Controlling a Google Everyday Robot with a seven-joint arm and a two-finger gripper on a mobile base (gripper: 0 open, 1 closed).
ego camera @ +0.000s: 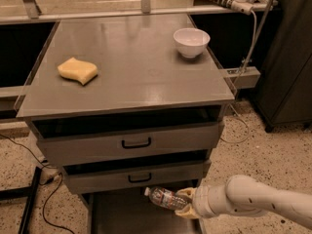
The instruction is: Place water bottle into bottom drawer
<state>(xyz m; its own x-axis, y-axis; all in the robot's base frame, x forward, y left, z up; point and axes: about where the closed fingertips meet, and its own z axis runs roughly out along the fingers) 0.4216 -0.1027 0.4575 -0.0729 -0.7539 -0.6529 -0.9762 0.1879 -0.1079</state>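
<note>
So the gripper [185, 204] is down in the lower middle of the frame, coming in from the right, and it's clamped around the base end of the bottle [165, 198]. The bottle is held roughly sideways, white cap pointing left, hanging just under the front of the middle drawer [136, 175] and above the open drawer [117, 213] at the bottom edge. Whether it's touching the tray floor is hard to say, looks like not quite.

Best guess for doing this bit well: drop straight down, don't drift up toward that middle drawer front, and get the bottle low and flat before letting go. It's round and light, so it'll probably roll if dropped from any height. The sponge [78, 70] and bowl [191, 42] up top aren't in the way
</note>
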